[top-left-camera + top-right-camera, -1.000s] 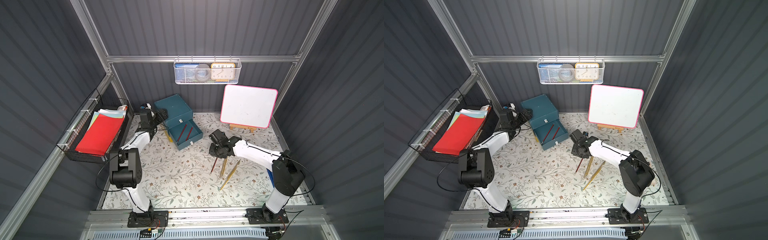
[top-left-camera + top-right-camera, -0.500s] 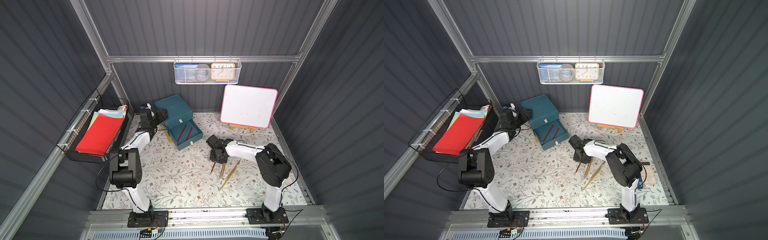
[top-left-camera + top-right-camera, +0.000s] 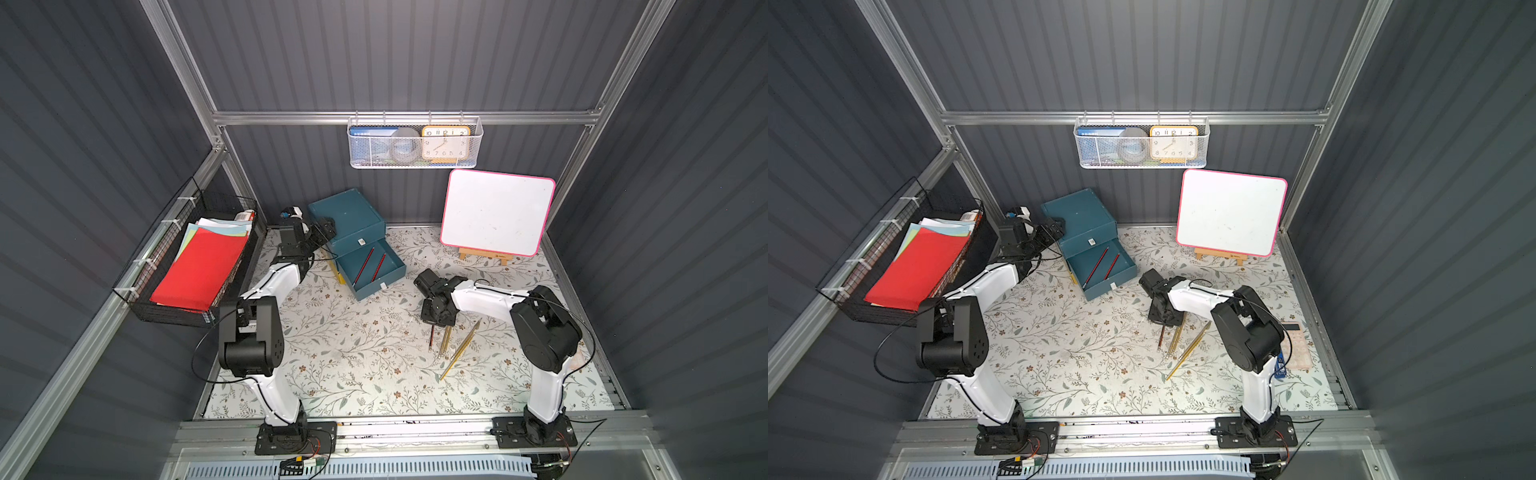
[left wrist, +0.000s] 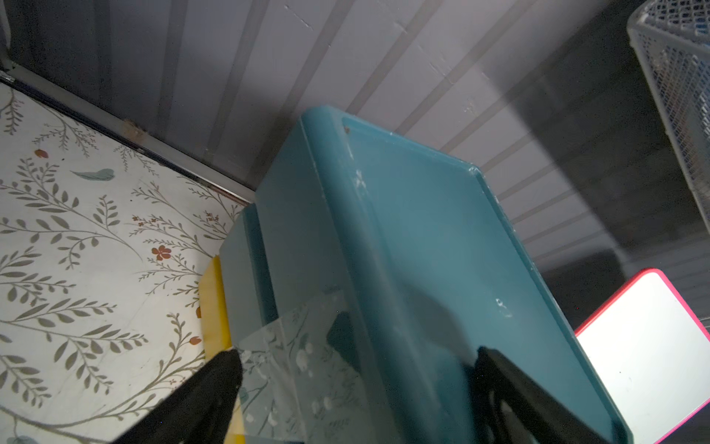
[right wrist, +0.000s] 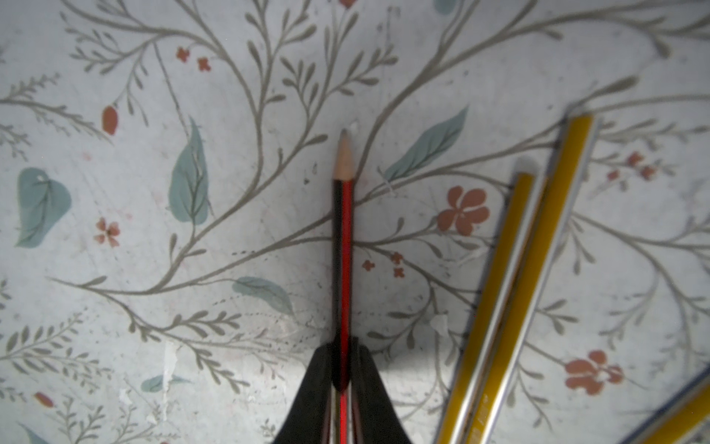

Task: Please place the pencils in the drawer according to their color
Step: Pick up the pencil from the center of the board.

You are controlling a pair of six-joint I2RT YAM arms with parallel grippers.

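Observation:
In the right wrist view my right gripper (image 5: 343,346) is shut on a dark red pencil with a black stripe (image 5: 344,230). Its sharpened tip points away from the jaws, low over the floral mat. Both top views show the same pencil (image 3: 432,337) sticking out from under the gripper (image 3: 436,320). Several gold-yellow pencils (image 3: 459,349) (image 5: 511,288) lie on the mat beside it. The teal drawer unit (image 3: 347,220) stands at the back, and its pulled-out drawer (image 3: 386,280) holds two red pencils (image 3: 365,264). My left gripper (image 4: 357,369) is open, with a corner of the unit between its fingers.
A pink-framed whiteboard (image 3: 496,212) stands on an easel at the back right. A white mesh basket with a clock (image 3: 413,143) hangs on the back wall. A black wire basket of coloured paper (image 3: 195,266) hangs at the left. A calculator (image 3: 1296,345) lies by the right arm's base.
My right gripper came down onto the pencils on the mat and closed on the red one, with the arm's elbow swinging in to the left. The left arm has not moved.

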